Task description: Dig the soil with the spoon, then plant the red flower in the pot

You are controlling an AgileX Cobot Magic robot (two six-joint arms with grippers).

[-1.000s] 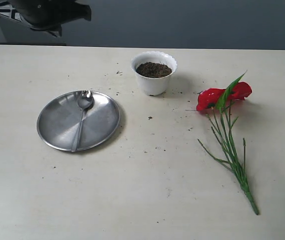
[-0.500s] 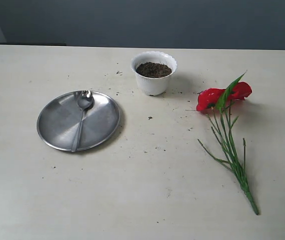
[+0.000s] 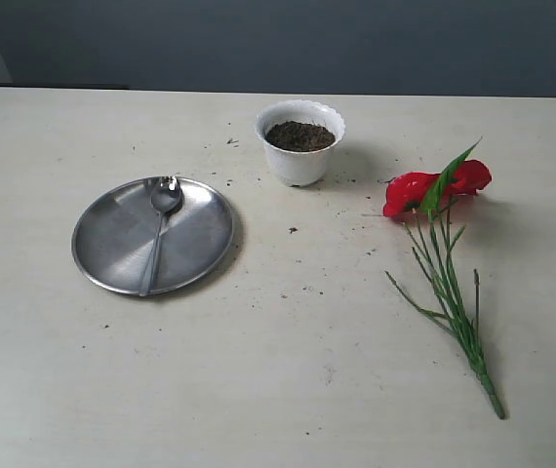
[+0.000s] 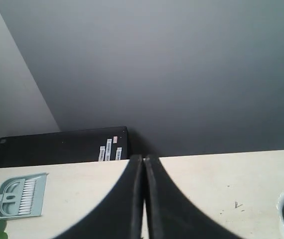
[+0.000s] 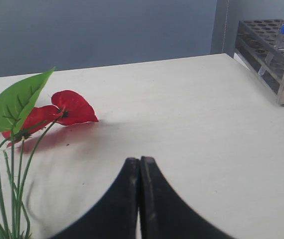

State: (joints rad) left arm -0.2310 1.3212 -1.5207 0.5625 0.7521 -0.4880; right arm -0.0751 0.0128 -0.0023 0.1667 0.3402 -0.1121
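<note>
In the outside view, the spoon (image 3: pixel 158 234) lies on a round steel plate (image 3: pixel 112 258) on the left side of the table (image 3: pixel 278 390). The pot (image 3: pixel 299 164) stands farther back, near the middle, full of soil (image 3: pixel 299 136). The red flower (image 3: pixel 437 190) lies flat on the right. No arm shows here.

In the left wrist view, the left gripper (image 4: pixel 143 160) has its fingers pressed together and holds nothing. The pot peeks in at the edge.

In the right wrist view, the right gripper (image 5: pixel 140 162) is closed tight too, with nothing in it. The flower lies near it.

The spoon is thin and the plate is slippery, so the spoon may slide away when grabbed. The pot is small, so hard digging may tip it or spill soil.
</note>
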